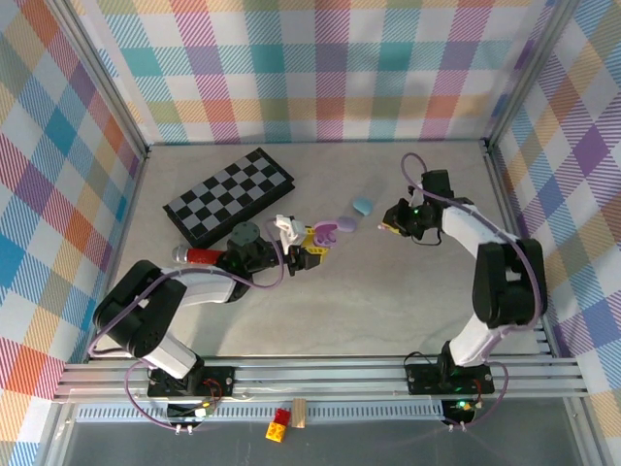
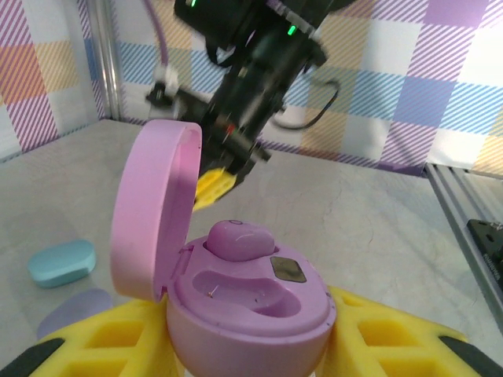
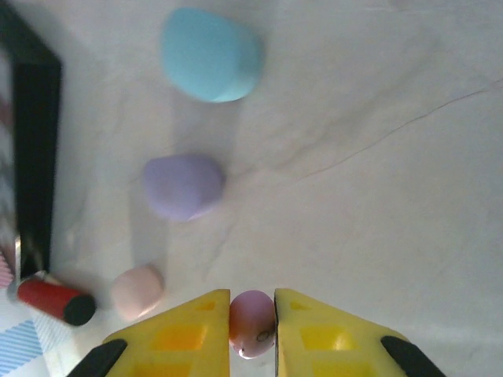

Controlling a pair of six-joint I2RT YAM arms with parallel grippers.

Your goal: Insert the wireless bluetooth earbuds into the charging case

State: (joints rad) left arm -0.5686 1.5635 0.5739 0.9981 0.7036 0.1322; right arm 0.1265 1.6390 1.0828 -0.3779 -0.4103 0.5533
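A pink earbud [image 3: 251,323] is sitting pinched in the right gripper [image 3: 251,310], over the table [image 3: 377,196]. A second earbud [image 2: 240,239] is already resting in the open charging case [image 2: 259,326], which the left gripper [image 2: 247,349] is clamping. One socket [image 2: 236,290] is waiting empty.

A lab test cell: plaid-printed walls [image 1: 320,68] and aluminium frame rails [image 1: 320,377] enclose a grey tabletop [image 1: 388,301].

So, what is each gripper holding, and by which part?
Left gripper: open pink case, by its base. Right gripper: pink earbud, at its sides.
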